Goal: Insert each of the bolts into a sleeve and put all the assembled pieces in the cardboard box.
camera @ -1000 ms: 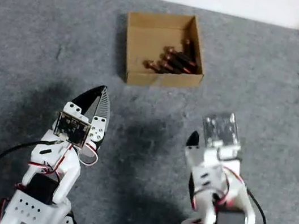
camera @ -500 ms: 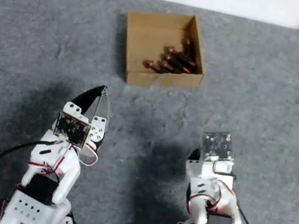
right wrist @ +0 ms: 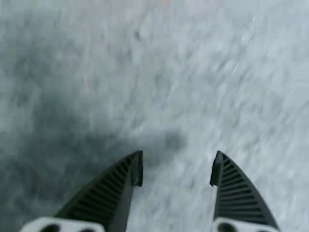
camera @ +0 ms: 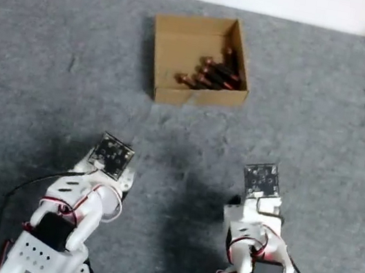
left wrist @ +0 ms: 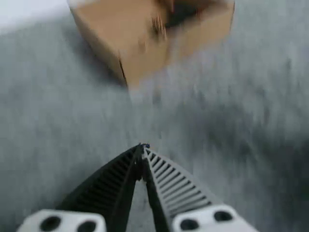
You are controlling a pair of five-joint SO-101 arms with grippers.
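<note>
Copper bolts in black sleeves [camera: 210, 74] lie clustered in the brown cardboard box [camera: 200, 96], so the job looks finished; both arms sit folded over the grey worktop [camera: 43, 50], left pincer [left wrist: 143, 151] pressed together, right pincer [right wrist: 178, 162] spread, both empty.

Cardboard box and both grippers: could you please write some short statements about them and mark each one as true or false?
1. The cardboard box holds several assembled pieces. True.
2. The left gripper is wide open. False: its jaws are shut.
3. The right gripper holds a bolt. False: it is open and empty.
4. The box stands upright on the grey mat. True.
</note>
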